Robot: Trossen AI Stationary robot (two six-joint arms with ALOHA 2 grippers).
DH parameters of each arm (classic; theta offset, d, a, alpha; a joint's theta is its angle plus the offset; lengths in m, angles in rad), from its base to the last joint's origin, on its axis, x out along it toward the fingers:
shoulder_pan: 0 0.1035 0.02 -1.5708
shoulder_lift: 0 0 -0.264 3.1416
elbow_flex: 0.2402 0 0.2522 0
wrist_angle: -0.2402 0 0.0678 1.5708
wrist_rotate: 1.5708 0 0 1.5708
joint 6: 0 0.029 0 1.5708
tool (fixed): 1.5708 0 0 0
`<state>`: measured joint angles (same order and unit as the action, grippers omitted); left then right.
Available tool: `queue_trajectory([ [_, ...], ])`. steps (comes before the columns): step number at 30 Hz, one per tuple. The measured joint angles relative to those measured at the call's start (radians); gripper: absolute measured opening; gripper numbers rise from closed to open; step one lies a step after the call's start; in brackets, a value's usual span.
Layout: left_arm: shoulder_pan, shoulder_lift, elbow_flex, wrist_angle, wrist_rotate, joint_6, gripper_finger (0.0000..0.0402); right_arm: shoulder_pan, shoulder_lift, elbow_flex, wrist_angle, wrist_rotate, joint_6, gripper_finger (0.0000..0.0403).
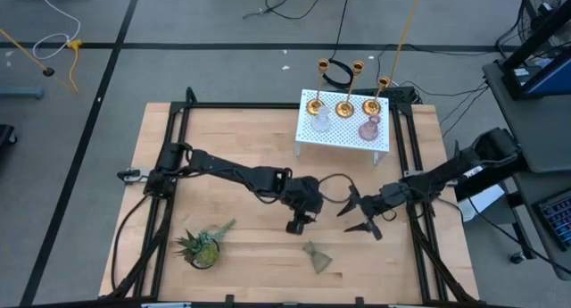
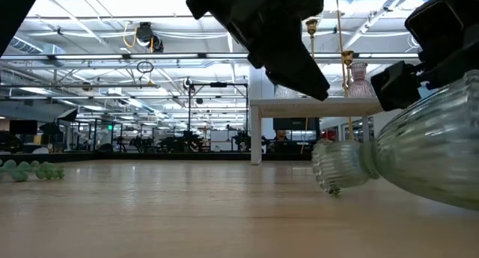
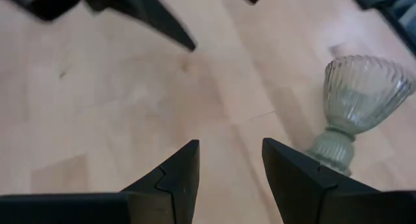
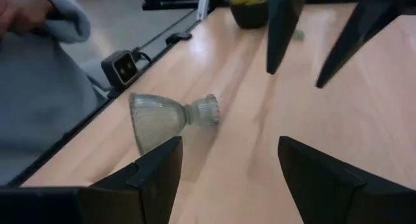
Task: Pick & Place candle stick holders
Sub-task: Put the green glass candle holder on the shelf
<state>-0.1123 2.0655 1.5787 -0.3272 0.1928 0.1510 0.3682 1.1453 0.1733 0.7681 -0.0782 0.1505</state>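
Observation:
A greenish-grey glass candle stick holder (image 1: 316, 257) lies on its side on the wooden table near the front edge; it also shows in the left wrist view (image 3: 354, 113), the right wrist view (image 4: 170, 117) and the low view (image 2: 404, 157). Three brass-gold holders (image 1: 344, 104), a clear glass holder (image 1: 321, 122) and a pinkish glass holder (image 1: 369, 128) stand on a small white perforated stand (image 1: 343, 140) at the far right. My left gripper (image 1: 296, 226) is open and empty above mid-table. My right gripper (image 1: 348, 219) is open and empty, facing it.
A small spiky green potted plant (image 1: 201, 247) stands near the front left. Black frame rails (image 1: 169, 165) run along the table's sides. A person's grey sleeve (image 4: 39, 87) shows beyond the table's near edge in the right wrist view. Bare wood lies between the plant and the fallen holder.

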Motion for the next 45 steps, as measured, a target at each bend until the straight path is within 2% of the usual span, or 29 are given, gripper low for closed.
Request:
queue_trajectory([
  [7, -0.072, 0.0, 0.0, 0.0, 0.027, -0.007, 0.0172, 0.056, 0.116, 0.001, 0.221, 0.056, -0.005, 0.0247],
  [13, -0.161, 0.0, -0.009, -0.029, 0.046, -0.026, 0.0172, 0.125, 0.214, 0.069, 0.229, 0.137, 0.039, 0.0247],
  [17, -0.238, 0.001, -0.079, -0.027, 0.03, -0.021, 0.0172, 0.17, 0.269, 0.121, 0.231, 0.162, 0.031, 0.0247],
  [24, -0.324, 0.005, -0.112, 0.099, -0.033, 0.024, 0.0172, 0.215, 0.322, 0.185, 0.233, 0.287, 0.014, 0.0247],
  [31, -0.337, 0.057, -0.113, 0.101, -0.084, 0.012, 0.0172, 0.234, 0.401, 0.289, 0.235, 0.291, 0.018, 0.0247],
  [37, -0.334, 0.069, -0.113, 0.097, -0.176, 0.015, 0.0172, 0.255, 0.458, 0.365, 0.237, 0.291, 0.021, 0.0247],
  [45, -0.287, 0.069, -0.113, 0.1, -0.271, -0.009, 0.0172, 0.276, 0.528, 0.439, 0.195, 0.317, 0.012, 0.0247],
])
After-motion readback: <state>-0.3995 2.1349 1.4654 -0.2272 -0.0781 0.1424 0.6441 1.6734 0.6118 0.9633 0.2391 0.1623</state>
